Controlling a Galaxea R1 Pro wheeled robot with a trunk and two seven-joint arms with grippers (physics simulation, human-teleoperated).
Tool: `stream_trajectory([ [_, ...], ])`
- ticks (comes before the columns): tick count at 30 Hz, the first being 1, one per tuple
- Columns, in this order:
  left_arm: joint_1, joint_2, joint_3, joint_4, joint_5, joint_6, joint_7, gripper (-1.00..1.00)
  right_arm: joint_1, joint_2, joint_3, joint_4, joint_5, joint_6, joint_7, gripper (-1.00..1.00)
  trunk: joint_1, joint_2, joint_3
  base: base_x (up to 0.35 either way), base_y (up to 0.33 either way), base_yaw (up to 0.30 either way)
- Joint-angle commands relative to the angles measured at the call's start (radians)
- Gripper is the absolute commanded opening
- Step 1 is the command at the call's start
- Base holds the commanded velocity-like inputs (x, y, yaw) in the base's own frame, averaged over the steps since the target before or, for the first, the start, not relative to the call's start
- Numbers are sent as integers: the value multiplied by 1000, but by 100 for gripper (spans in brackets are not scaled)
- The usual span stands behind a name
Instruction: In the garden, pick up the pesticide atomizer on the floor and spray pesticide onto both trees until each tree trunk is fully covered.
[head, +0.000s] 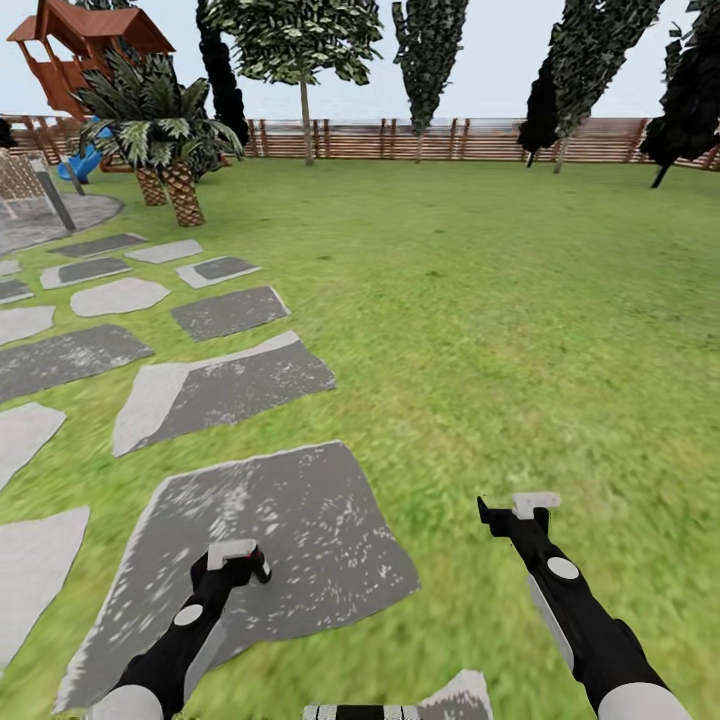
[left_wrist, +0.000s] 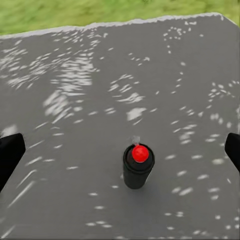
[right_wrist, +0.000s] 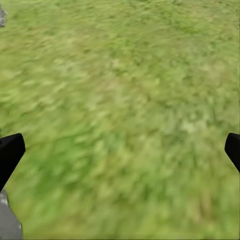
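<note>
The pesticide atomizer (left_wrist: 138, 166), a small black can with a red top, stands upright on a grey stone slab (left_wrist: 90, 75). My left gripper (left_wrist: 121, 152) hangs open above it, the can lying between the two black fingertips (left_wrist: 10, 155) but untouched. In the head view the left gripper (head: 232, 560) hovers over the large slab (head: 300, 520) near the front. My right gripper (head: 515, 510) is open over bare grass (right_wrist: 120, 100), holding nothing. Tall trees with pale trunks (head: 305, 120) stand far off by the wooden fence (head: 480, 140).
Grey stepping stones (head: 210, 390) run along the left of the lawn. Palm-like plants (head: 180, 190) and a red play tower (head: 90, 40) stand at the far left. Dark trees (head: 680, 110) line the back right. Open grass (head: 500, 300) stretches ahead.
</note>
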Motion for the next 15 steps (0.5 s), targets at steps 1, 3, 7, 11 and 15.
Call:
stream_trajectory([
  [1,-4,0,0,0,1,0,0,100,0,0,0,0,0,0,0,100,4,-7,-5,0,0,179],
  [3,-15,1,1,1,2,-1,1,100,0,0,0,1,0,0,0,100,12,-21,-13,0,0,179],
  [7,-26,-1,1,2,3,-3,1,100,0,0,0,0,0,0,0,100,24,-43,-32,0,0,179],
  [11,-28,1,1,2,3,-3,1,100,0,0,-1,-1,0,0,0,100,25,-43,-53,0,0,179],
  [15,-29,0,0,2,3,-3,1,100,0,0,-1,-3,0,0,0,100,27,-44,-73,0,0,179],
])
